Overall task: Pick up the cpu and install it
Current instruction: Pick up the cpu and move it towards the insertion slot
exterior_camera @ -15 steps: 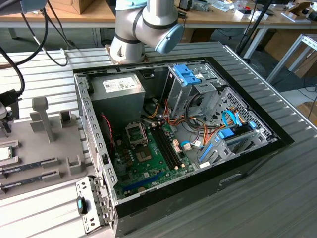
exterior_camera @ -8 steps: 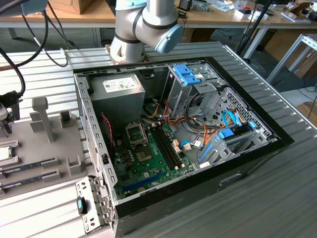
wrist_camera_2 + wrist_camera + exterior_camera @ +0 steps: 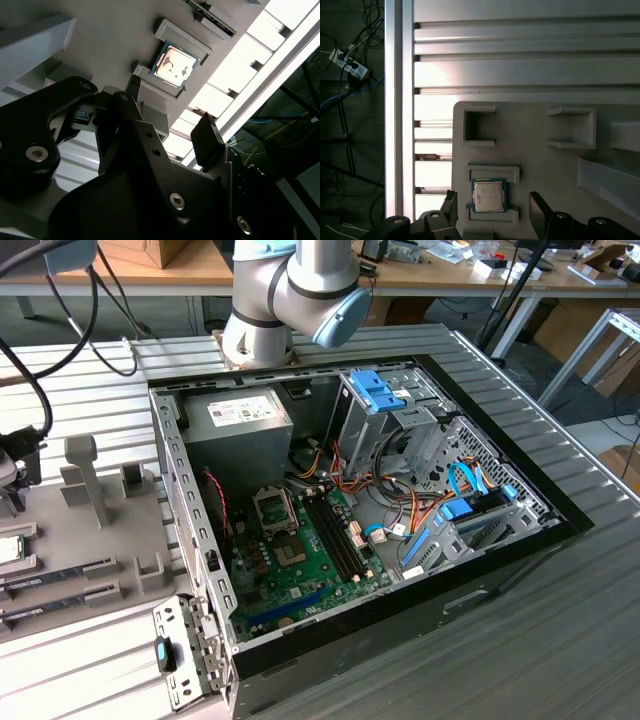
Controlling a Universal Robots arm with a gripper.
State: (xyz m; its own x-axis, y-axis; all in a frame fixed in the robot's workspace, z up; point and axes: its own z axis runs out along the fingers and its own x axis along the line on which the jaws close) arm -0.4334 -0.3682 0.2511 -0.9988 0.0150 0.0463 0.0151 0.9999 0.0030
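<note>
With the gripper (image 3: 493, 200) spread and empty over the cpu (image 3: 488, 196), which is seated in its grey holder (image 3: 492, 173) on the worktop (image 3: 520, 65), the fingers (image 3: 538, 207) are best centred on its opposite edges and lowered squarely.

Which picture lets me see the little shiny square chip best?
The first wrist view: the cpu faces the camera squarely, sitting in its grey holder. The second wrist view shows it tilted; the exterior view shows it small at its left edge.
</note>
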